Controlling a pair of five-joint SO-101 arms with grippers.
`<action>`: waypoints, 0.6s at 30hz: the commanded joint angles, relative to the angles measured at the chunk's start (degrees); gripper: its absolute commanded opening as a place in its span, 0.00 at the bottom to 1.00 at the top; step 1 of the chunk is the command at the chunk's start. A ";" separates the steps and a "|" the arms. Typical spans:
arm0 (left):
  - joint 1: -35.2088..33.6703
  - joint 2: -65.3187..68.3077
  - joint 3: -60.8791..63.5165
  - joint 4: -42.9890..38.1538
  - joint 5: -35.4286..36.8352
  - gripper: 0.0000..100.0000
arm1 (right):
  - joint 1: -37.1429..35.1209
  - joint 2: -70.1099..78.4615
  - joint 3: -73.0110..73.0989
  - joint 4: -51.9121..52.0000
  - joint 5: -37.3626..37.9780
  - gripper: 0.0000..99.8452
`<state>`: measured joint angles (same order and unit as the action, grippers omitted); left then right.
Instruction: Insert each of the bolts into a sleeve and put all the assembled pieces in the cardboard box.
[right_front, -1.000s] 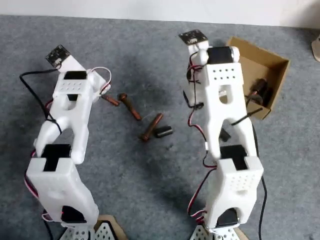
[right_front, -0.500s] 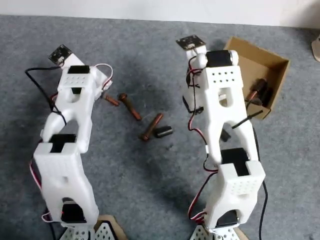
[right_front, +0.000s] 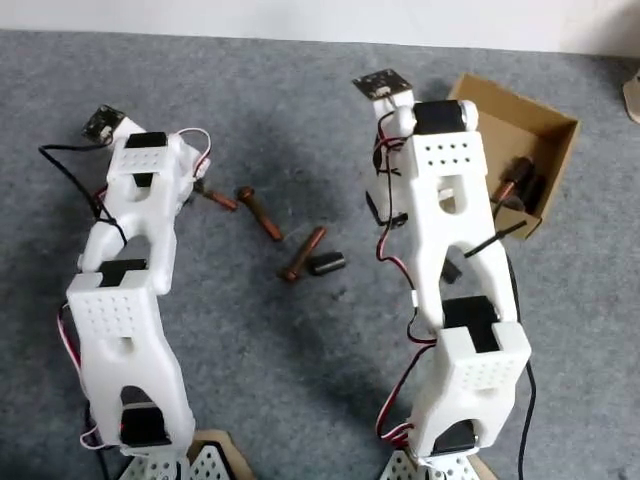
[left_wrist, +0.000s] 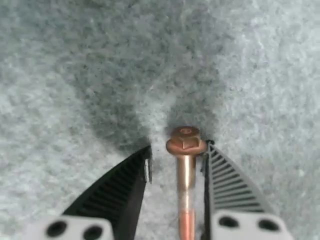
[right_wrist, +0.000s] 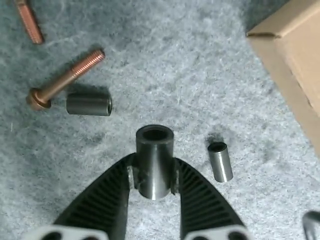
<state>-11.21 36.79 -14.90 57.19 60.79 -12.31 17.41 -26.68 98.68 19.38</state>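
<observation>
Right gripper (right_wrist: 154, 172): clenched on a dark sleeve (right_wrist: 154, 150), which stands upright with its bore facing the wrist camera. A smaller sleeve (right_wrist: 220, 161) sits on the grey carpet (right_wrist: 165, 60) just beside it. Farther out, a second sleeve (right_wrist: 89, 104) lies on its side, with a copper bolt (right_wrist: 65, 80) just beside it, head end nearest. The threaded end of a far bolt (right_wrist: 29, 22) shows beyond.

Left gripper (left_wrist: 176, 157): fingers parted, straddling a flange bolt (left_wrist: 185, 172). The shank is against one finger, with a gap at the other.

Farthest out, beside the right arm, the cardboard box (right_front: 540, 125) holds assembled pieces (right_front: 515, 180) of bolt and sleeve.
</observation>
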 joint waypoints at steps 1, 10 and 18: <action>-1.10 -0.57 -2.86 0.09 0.53 0.16 | -0.13 -4.18 0.22 -0.66 0.88 0.00; -0.92 -0.48 -2.77 0.00 0.70 0.02 | -0.48 -5.85 1.89 -0.48 0.88 0.00; -0.92 -0.48 -2.68 0.26 0.35 0.00 | -1.63 -21.76 10.77 -1.71 0.97 0.00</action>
<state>-11.38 36.79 -14.99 57.10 60.97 -12.40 4.57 -18.33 98.59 19.74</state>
